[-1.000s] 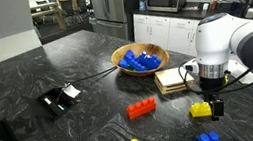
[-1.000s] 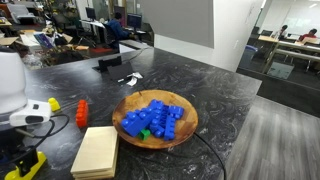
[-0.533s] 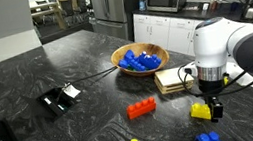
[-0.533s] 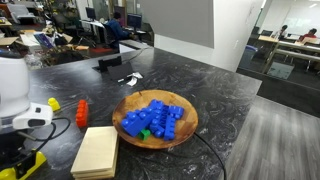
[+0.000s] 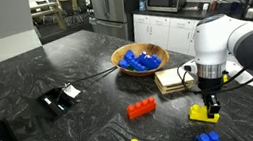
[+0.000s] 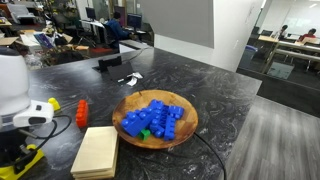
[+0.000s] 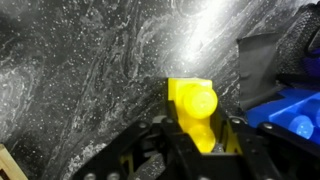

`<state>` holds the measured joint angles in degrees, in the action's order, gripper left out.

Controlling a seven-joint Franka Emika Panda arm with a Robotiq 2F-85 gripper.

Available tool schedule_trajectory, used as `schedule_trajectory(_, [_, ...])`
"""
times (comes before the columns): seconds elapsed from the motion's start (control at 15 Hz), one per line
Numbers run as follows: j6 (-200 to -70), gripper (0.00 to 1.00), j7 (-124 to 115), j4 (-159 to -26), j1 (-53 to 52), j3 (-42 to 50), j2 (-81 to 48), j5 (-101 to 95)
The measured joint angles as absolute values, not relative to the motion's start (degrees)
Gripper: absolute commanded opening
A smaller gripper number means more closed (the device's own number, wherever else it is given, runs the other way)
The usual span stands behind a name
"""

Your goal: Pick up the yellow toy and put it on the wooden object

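On the tabletop (image 5: 76, 68), the slab (image 5: 171, 79) lies just right of the bowl (image 5: 140, 58), which holds a heap of pieces (image 5: 143, 61). The long brick (image 5: 141, 108) lies before the bowl. The toy (image 5: 202, 114) is front-right of the bowl, past the slab, between the jaws of the pincer (image 5: 210, 107).

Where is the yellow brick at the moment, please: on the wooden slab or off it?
Off it: the yellow brick is clamped in the gripper down at the dark counter, clear of the wooden slab.
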<state>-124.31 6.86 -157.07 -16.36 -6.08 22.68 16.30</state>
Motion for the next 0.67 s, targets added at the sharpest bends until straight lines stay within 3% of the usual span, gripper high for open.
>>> schedule_trajectory(0.67, [-124.3,0.11,-1.7,-154.0,-10.3,-6.0,30.5,8.7])
